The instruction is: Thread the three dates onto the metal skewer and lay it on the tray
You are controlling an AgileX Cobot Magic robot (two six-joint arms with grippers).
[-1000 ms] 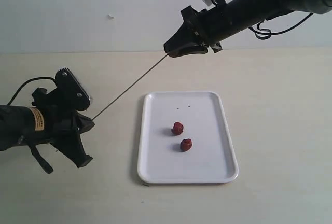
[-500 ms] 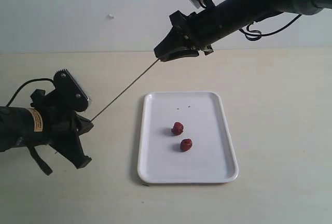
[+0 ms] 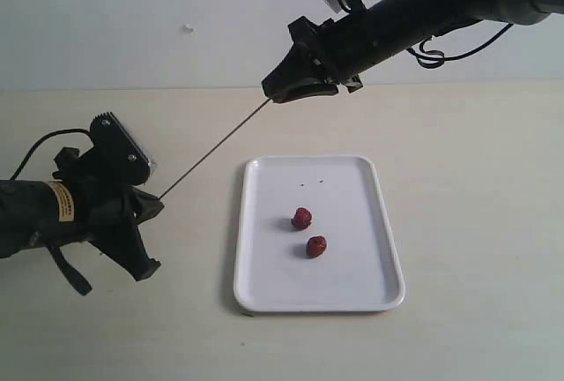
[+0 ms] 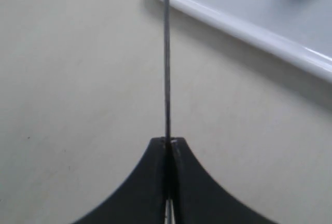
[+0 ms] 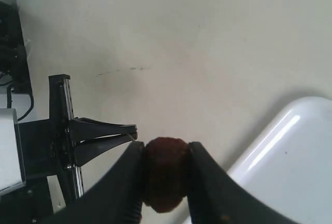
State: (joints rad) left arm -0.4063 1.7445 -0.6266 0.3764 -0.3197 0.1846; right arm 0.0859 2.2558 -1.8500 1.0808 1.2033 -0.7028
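My left gripper (image 3: 157, 202) (image 4: 169, 141) is shut on the low end of the thin metal skewer (image 3: 214, 147) (image 4: 166, 58). The rod slants up to the right, and its far tip meets my right gripper (image 3: 271, 95) (image 5: 165, 149), which hangs above the table behind the tray. That gripper is shut on one dark reddish-brown date (image 5: 165, 175). In the exterior view the held date is hidden by the fingers. Two more dates (image 3: 301, 218) (image 3: 315, 246) lie near the middle of the white tray (image 3: 370, 293) (image 4: 244, 27) (image 5: 290, 146).
The tray lies on a pale table right of my left arm (image 3: 44, 213). A white wall rises behind the table. My right arm (image 3: 423, 11) reaches in from the upper right above the table's back part.
My right gripper with its date has moved left along the skewer line, most of it in the first half second. The left gripper shifted slightly to the right.
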